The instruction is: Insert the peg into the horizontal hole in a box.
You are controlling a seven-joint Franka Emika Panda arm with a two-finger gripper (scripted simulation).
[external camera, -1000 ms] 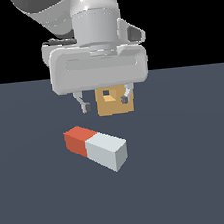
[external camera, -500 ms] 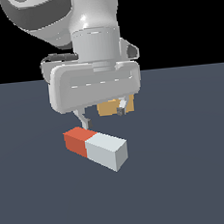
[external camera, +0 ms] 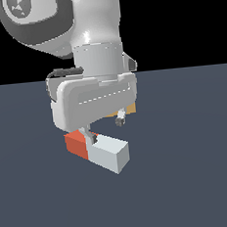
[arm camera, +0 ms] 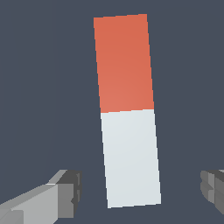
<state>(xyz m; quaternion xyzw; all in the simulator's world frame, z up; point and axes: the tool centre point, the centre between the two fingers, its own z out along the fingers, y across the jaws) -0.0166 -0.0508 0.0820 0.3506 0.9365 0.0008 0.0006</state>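
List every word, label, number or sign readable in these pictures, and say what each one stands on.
None: no readable text anywhere.
The peg: plain red-orange and white halves, no marking.
The gripper: plain grey-white housing, only a faint dashed seam line, no lettering.
The box: only a tan sliver shows behind the gripper, no print visible.
The floor: uniform dark blue-grey, unmarked.
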